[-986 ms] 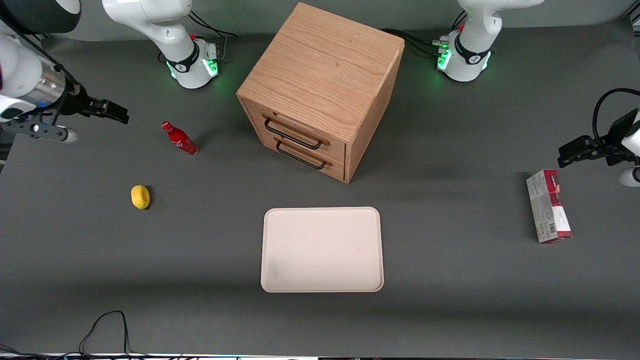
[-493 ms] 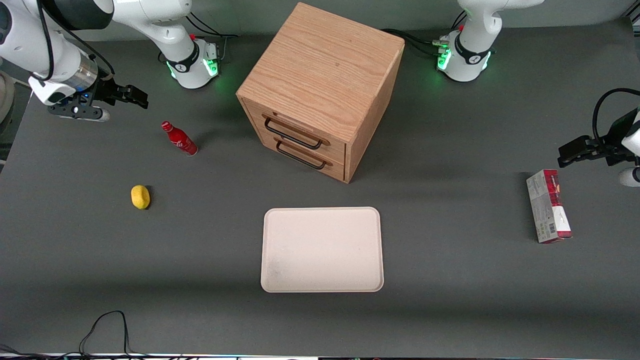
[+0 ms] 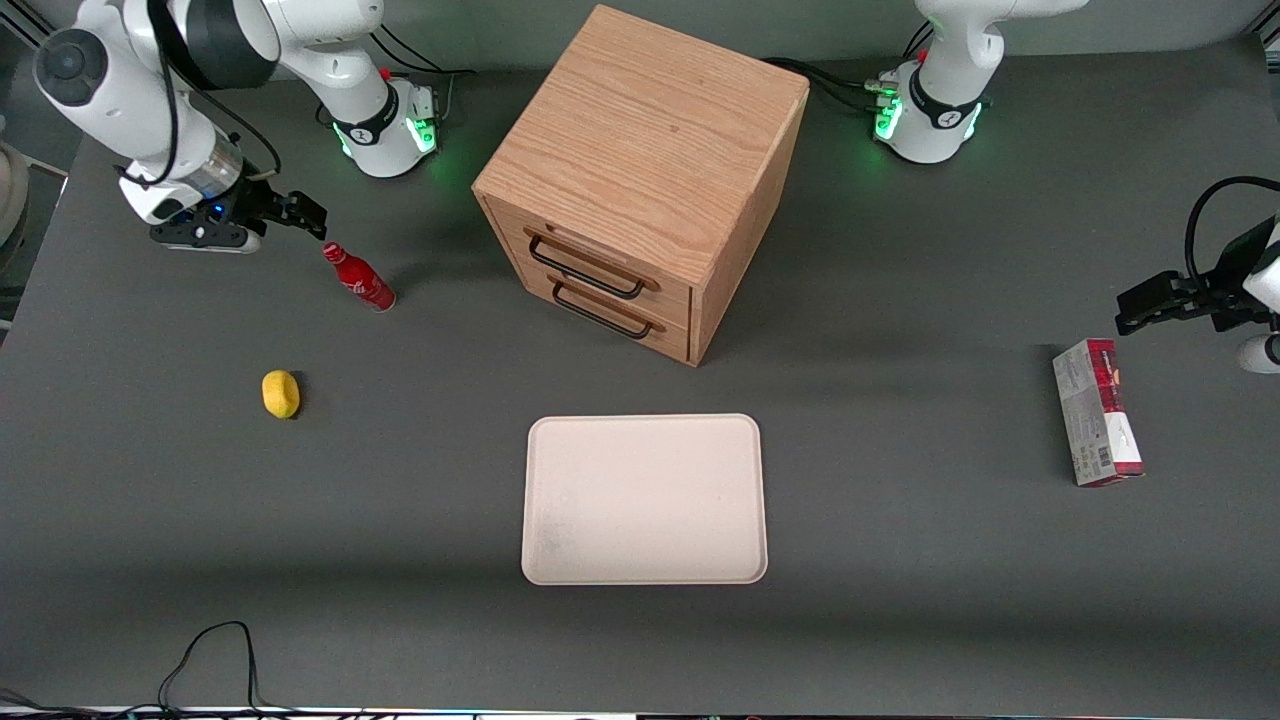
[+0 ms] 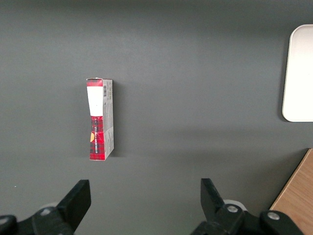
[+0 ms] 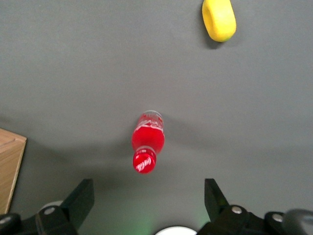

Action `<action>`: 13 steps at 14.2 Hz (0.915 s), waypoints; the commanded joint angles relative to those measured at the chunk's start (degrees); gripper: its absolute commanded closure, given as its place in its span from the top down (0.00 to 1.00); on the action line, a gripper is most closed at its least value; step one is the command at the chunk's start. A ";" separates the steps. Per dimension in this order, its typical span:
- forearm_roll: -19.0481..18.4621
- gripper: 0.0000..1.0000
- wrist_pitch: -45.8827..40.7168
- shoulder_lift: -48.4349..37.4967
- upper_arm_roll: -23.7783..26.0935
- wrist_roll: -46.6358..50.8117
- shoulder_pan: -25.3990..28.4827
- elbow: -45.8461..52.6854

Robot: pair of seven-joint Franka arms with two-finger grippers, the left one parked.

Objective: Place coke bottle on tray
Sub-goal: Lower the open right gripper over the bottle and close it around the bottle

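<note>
Front view: gripper (image 3: 308,214) nearer coke bottle (image 3: 359,278).

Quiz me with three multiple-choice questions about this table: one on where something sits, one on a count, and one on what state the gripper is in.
1. Where does the small red coke bottle stand?
A. On the bare grey table
B. On the flat cream-white rectangular tray
C. On top of the wooden cabinet

2. How many drawer handles does the wooden cabinet show?
A. One
B. Two
C. Four

3. What is the right arm's gripper doing?
A. Shut on the bottle
B. Holding the yellow lemon-like object
C. Open above the bottle, holding nothing

Answers:
1. A, the bottle stands on the table, well away from the tray.
2. B, two black handles sit one above the other.
3. C, the wrist view shows its fingers spread, the bottle below.
</note>
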 commanded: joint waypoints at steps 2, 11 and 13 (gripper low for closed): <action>0.75 1.00 4.30 -0.74 0.31 -2.16 -0.41 -4.84; 0.75 1.00 18.10 3.74 0.66 -2.60 -0.32 -11.00; 0.75 1.00 18.11 3.92 0.75 -2.51 -0.15 -11.09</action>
